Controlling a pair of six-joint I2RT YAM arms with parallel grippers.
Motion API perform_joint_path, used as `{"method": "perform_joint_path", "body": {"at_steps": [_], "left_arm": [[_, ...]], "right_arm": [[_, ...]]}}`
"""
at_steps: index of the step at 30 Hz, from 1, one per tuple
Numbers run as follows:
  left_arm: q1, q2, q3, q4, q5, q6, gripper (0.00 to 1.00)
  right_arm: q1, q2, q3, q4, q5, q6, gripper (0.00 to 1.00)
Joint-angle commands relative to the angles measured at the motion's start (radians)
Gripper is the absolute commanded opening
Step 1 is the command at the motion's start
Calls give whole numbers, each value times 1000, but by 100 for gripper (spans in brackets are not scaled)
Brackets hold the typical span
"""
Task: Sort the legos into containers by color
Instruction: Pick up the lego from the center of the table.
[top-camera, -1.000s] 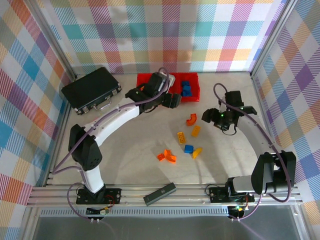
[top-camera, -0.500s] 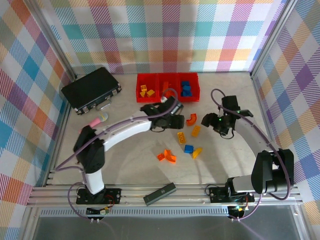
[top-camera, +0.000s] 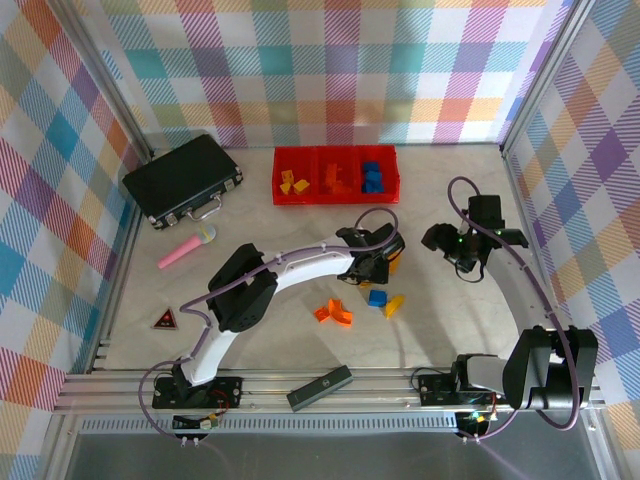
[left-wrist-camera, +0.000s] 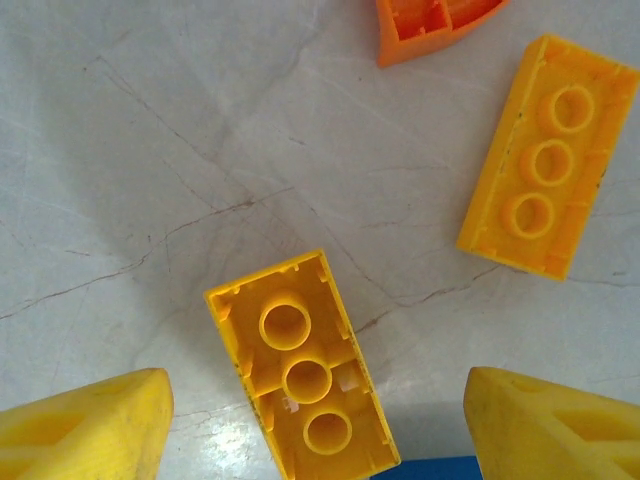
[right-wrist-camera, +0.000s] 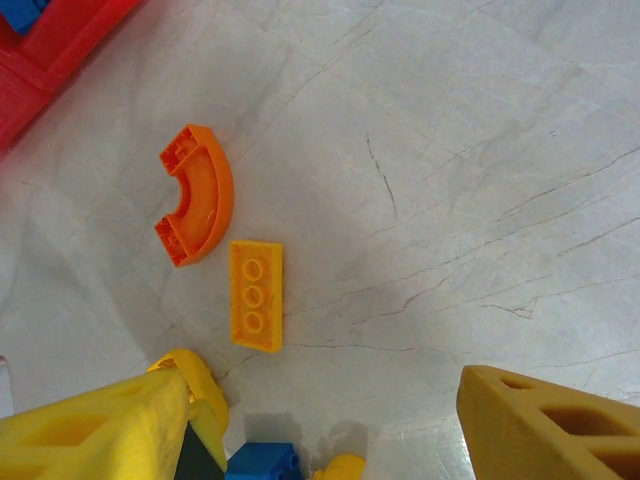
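Note:
My left gripper (top-camera: 375, 262) hangs open over the loose legos at mid-table. In the left wrist view its fingers (left-wrist-camera: 85, 425) straddle an upside-down yellow brick (left-wrist-camera: 300, 370) without touching it. A yellow-orange brick (left-wrist-camera: 550, 155) and a curved orange piece (left-wrist-camera: 435, 25) lie just beyond. My right gripper (top-camera: 442, 242) stands open to the right, nothing between its fingers (right-wrist-camera: 550, 425). It looks down on the curved orange piece (right-wrist-camera: 197, 195), the yellow-orange brick (right-wrist-camera: 256, 295) and a blue brick (right-wrist-camera: 262, 463). The red containers (top-camera: 335, 199) at the back hold yellow, orange and blue legos.
More legos lie nearer me: orange pieces (top-camera: 333, 313), a blue brick (top-camera: 377, 297), a yellow wedge (top-camera: 394, 304). A black case (top-camera: 182, 178) sits at the back left, a pink stick (top-camera: 186, 247) below it, a small triangle (top-camera: 165, 320) and a black bar (top-camera: 320, 387) near the front.
The left arm has swung from over the containers down to the loose legos, its jaws narrowing a little. The right gripper has drifted slightly right.

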Motion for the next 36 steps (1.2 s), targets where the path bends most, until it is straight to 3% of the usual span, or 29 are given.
{"method": "perform_joint_path", "body": {"at_steps": [1,17,25,31,36], "left_arm": [[-6,30,23,-16,-31,-38,75],[-6,75,23,-21,-52,-47,51],[11,55,15,-13,-54,-25,35],[50,-39,6,-30,-131,55,32],[164,-150,-10,-26,-208,142,32]], "right_arm": [[-1,-8,-9,-8,-15,4,72],[-2,-5,-13,-4,-22,-5,71],[-2,2,-22,4,-36,-11,71],[0,17,-31,22,-77,-17,70],[52,48,-30,51,-99,-8,70]]}}
